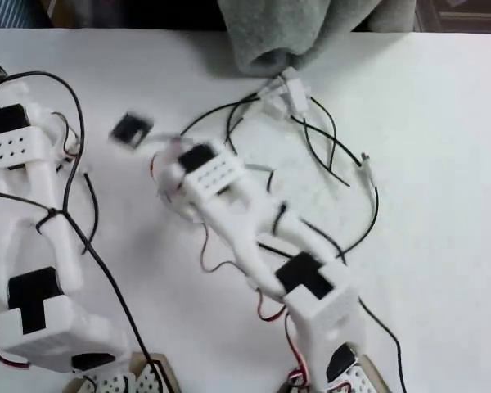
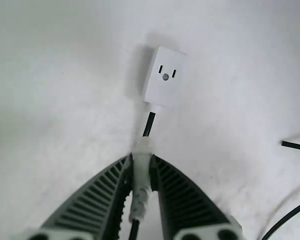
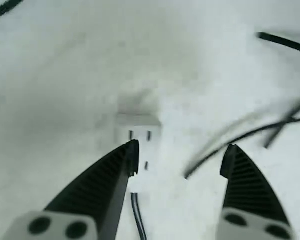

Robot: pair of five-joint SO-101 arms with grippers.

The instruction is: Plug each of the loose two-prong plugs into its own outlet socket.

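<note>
In the left wrist view a white outlet socket (image 2: 164, 76) lies face up on the white table, its two slots showing. My left gripper (image 2: 141, 157) is shut on the white sleeve (image 2: 140, 175) of that socket's black cable, a little behind the socket. In the right wrist view my right gripper (image 3: 182, 150) is open just above another white socket (image 3: 138, 131), which is blurred; one fingertip (image 3: 131, 152) overlaps its edge. From above, the right arm (image 1: 229, 213) lies among black cables at mid-table. A small white plug (image 1: 365, 164) ends a cable on the right.
Black cables (image 1: 327, 147) loop across the middle of the table. White connectors (image 1: 285, 94) lie bunched at the back beside a grey cloth (image 1: 303, 33). A small dark block (image 1: 131, 129) lies left of the right arm. The left arm (image 1: 24, 205) stands along the left edge.
</note>
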